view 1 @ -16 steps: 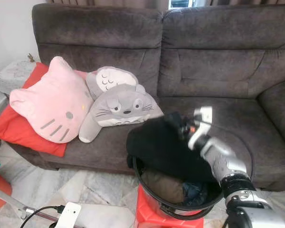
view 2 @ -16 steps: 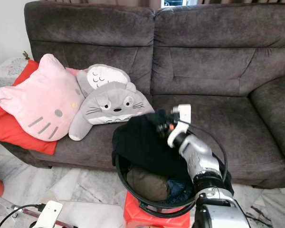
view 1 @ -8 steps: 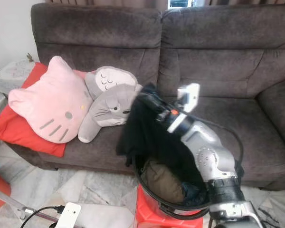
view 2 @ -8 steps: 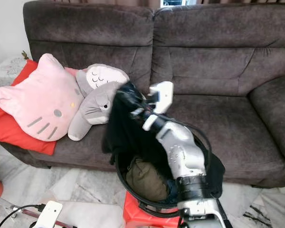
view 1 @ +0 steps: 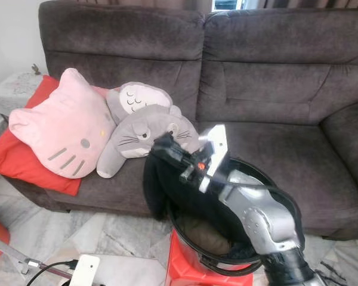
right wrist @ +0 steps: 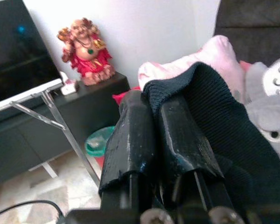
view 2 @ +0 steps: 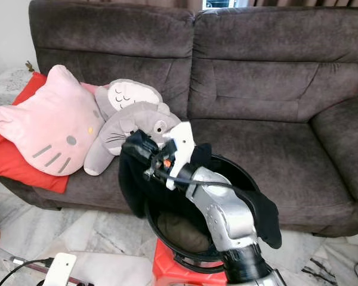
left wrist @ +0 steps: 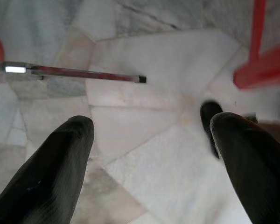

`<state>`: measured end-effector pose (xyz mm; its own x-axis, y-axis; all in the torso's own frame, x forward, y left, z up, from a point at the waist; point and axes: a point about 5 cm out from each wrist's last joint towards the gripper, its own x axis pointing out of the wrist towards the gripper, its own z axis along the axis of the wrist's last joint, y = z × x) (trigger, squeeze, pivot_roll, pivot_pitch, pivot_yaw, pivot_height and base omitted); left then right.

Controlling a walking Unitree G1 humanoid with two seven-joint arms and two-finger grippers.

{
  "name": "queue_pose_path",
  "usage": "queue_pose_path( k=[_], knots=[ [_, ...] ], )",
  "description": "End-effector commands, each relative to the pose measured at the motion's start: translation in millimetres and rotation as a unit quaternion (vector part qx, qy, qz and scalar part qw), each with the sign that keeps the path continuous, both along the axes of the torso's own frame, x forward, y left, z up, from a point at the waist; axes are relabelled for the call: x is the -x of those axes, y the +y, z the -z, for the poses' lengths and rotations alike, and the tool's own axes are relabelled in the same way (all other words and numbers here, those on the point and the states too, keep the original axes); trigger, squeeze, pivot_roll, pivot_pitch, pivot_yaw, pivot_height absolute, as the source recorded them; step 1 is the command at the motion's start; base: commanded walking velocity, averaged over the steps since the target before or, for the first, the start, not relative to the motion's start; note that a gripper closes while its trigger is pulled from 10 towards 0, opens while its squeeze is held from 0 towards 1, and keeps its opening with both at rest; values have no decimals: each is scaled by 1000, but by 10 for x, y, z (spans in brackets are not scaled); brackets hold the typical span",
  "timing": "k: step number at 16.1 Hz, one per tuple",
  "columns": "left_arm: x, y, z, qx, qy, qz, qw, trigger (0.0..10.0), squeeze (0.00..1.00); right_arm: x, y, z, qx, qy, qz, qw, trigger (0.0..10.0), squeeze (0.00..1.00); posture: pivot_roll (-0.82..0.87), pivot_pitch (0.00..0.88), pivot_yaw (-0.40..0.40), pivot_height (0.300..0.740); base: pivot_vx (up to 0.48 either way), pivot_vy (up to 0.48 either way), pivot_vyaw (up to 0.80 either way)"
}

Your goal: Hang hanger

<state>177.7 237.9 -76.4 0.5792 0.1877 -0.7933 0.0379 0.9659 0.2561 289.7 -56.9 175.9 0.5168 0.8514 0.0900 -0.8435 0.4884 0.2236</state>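
Left gripper, fingers spread, idle over floor; right gripper pinching black garment, its tail in the basket behind; no hanger seen; risk: cloth snagging on the rim, tipping the basket.

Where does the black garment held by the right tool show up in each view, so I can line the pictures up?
Left eye view: black garment at lower centre, draped over the bucket rim.
Right eye view: left of lower centre, under the right tool.
Right wrist view: pinched between the fingers, trailing off behind them.
Left wrist view: floor tiles beneath the left tool.
Shared landmark: grey plush.
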Motion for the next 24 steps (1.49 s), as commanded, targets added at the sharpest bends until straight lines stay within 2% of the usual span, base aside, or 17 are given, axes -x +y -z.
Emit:
queue_pose_path(
  k=[1,2,3,4,5,6,7,11,13,14,15,16,18,19,21,22,24],
  knots=[
    [18,24,-3,-2,-15,-24,1000,10000,0,36,14,-75,7,-14,-2,1000,0,0,-117,0,3,740,0,0,0],
    [18,24,-3,-2,-15,-24,1000,10000,0,36,14,-75,7,-14,-2,1000,0,0,-117,0,3,740,0,0,0],
    [-54,6,-66,-6,-70,-11,997,10000,0,67,-86,-42,32,-2,21,999,0,0,-108,0,-1,740,0,0,0],
    [-511,113,-379,-10,-145,7,989,10000,0,56,-132,-14,43,3,34,998,0,0,-102,0,-2,740,0,0,0],
    [-1172,277,-1018,-7,-250,21,968,10000,0,34,-163,20,51,9,46,998,0,0,-97,0,-4,740,0,0,0],
    [-1263,294,-1140,-6,-272,25,962,10000,0,11,-193,44,52,15,59,997,0,0,-92,0,-6,740,0,0,0],
    [-1366,292,-1300,-2,-311,23,950,10000,0,-69,-315,97,37,32,121,991,0,0,-88,0,-7,740,0,0,0],
    [-1274,150,-1308,7,-367,52,929,10000,0,-48,-622,199,22,47,252,966,0,0,-95,0,-10,740,0,0,0],
    [-1180,115,-1378,16,-400,63,914,10000,0,17,-749,257,44,40,302,952,0,0,-90,0,-14,740,0,0,0],
    [-1133,85,-1452,22,-423,71,903,10000,0,45,-844,285,47,39,345,936,0,0,-85,0,-16,740,0,0,0],
    [-1047,13,-1569,29,-452,91,887,10000,0,120,-986,329,75,24,405,911,0,0,-79,0,-20,740,0,0,0],
    [-985,-55,-1671,33,-470,108,875,10000,0,211,-1051,345,91,8,433,897,0,0,-80,0,-18,740,0,0,0],
    [-904,-151,-1784,42,-484,125,865,10000,0,313,-1120,339,95,-3,465,880,0,0,-83,0,-19,740,0,0,0],
    [-838,-297,-1884,41,-489,162,856,10000,0,415,-1206,310,99,-12,500,860,0,0,-86,0,-19,740,0,0,0],
    [-816,-393,-1951,54,-493,168,852,10000,0,458,-1262,293,111,-26,519,847,0,0,-91,0,-16,740,0,0,0],
    [-840,-502,-1994,67,-491,180,850,10000,0,447,-1290,316,110,-20,534,838,0,0,-87,0,-18,740,0,0,0],
    [-866,-604,-2027,80,-484,180,853,10000,0,418,-1285,305,97,-14,544,833,0,0,-79,0,-23,740,0,0,0]
  ],
)
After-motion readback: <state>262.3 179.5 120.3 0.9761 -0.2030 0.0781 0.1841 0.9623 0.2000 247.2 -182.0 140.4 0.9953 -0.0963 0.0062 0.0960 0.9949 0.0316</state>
